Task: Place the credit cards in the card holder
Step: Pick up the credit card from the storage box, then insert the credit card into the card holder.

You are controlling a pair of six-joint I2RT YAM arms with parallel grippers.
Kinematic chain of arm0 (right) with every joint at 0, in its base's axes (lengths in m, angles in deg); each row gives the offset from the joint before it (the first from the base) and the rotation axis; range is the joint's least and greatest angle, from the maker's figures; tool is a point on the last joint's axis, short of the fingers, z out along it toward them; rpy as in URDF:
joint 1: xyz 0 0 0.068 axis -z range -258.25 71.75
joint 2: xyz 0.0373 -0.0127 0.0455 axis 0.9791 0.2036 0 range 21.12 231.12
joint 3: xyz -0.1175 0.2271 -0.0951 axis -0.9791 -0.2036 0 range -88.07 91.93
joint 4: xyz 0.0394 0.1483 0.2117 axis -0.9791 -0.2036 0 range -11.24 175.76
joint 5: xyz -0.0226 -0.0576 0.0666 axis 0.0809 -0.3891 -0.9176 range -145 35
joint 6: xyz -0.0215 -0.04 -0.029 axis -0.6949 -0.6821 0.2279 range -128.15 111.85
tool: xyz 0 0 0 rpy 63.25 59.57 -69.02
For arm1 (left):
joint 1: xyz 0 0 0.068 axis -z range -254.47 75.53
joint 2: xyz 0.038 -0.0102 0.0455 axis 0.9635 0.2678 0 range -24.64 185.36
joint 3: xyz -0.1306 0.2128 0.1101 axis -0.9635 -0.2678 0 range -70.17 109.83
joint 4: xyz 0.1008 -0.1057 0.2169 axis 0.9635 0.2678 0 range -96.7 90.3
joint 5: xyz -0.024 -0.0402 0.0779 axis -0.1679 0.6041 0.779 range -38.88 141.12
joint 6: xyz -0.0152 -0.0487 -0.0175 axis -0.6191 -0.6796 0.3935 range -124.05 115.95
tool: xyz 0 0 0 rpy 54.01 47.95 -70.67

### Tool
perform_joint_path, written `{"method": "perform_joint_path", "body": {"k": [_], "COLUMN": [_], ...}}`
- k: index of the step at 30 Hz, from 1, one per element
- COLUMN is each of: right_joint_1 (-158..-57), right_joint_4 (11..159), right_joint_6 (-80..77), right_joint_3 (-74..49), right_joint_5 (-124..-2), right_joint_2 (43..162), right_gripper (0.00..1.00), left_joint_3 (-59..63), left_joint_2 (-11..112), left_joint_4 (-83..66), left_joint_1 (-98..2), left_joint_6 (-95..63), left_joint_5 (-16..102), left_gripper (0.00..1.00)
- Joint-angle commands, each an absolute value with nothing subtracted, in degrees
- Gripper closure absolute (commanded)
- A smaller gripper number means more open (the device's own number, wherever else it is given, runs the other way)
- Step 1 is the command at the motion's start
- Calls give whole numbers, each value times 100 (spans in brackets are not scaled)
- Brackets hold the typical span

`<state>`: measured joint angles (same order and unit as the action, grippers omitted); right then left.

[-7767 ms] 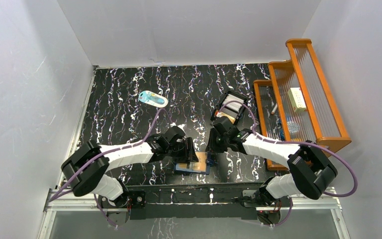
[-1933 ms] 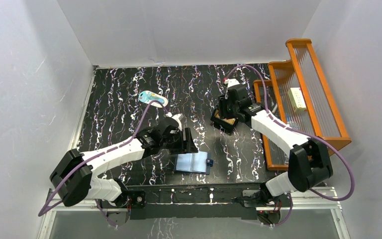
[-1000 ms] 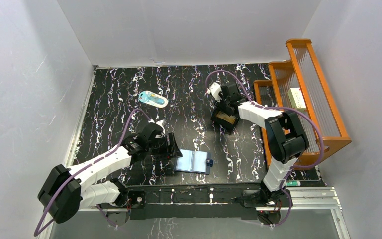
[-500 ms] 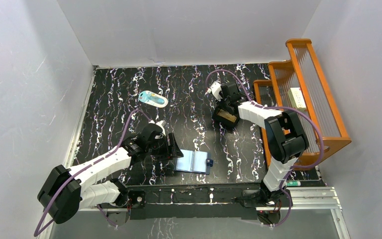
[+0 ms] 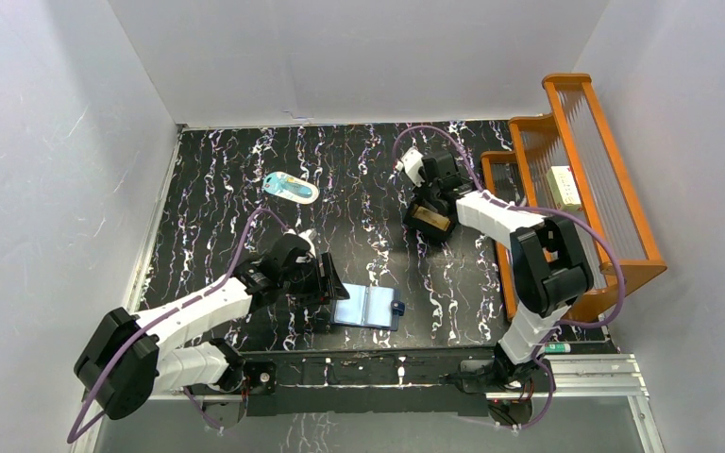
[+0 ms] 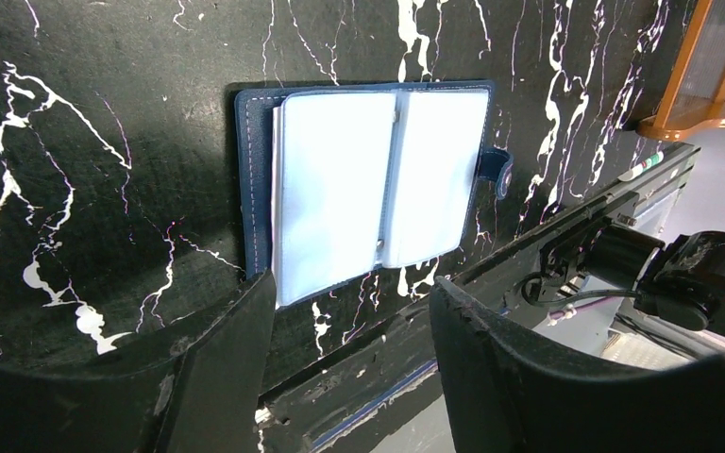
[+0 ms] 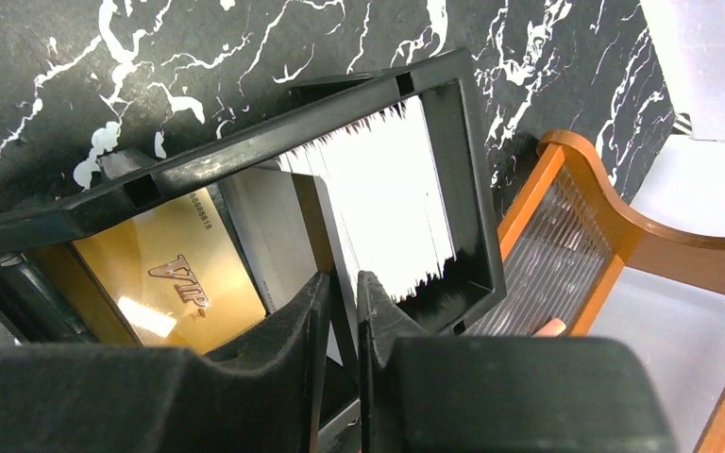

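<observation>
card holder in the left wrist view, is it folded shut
No, the card holder lies spread open on the table, pale-blue pockets up, snap tab undone.

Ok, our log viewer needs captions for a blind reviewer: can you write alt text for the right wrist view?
The right hand, fingers almost together, reaches into a black box tray holding a stack of white cards and a flat gold card marked VIP; whether it grips one is unclear. An orange rack stands beside the tray on the black marbled table.

One card holder, one black tray, one golden card, white cards stacked beyond counting, one oval item, one wooden rack
</observation>
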<state>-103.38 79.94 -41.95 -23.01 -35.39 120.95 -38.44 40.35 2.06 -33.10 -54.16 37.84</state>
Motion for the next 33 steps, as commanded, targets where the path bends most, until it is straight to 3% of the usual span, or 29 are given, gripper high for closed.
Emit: {"method": "perform_joint_path", "body": {"k": [1, 11, 19, 33], "right_joint_1": [-10300, -10298, -10301, -10302], "right_joint_4": [7976, 6689, 6549, 9202], "right_joint_6": [-4077, -2994, -1452, 3279], "right_joint_3": [-2019, -1636, -1838, -3759], "right_joint_5": [-3448, -4784, -6259, -9184], "right_joint_2": [11750, 11127, 10130, 8343], "right_gripper": [79, 100, 100, 100], "left_joint_3": [-3831, -3502, -3303, -3172], "left_joint_2": [4049, 3760, 3340, 2810], "left_joint_4": [139, 119, -323, -1780], "left_joint_1": [-3339, -3334, -3333, -3342], "left_joint_6": [-5406, -5698, -6104, -6645], "left_joint_5": [3598, 3102, 3013, 3102], "left_gripper": [42, 43, 43, 43]}}
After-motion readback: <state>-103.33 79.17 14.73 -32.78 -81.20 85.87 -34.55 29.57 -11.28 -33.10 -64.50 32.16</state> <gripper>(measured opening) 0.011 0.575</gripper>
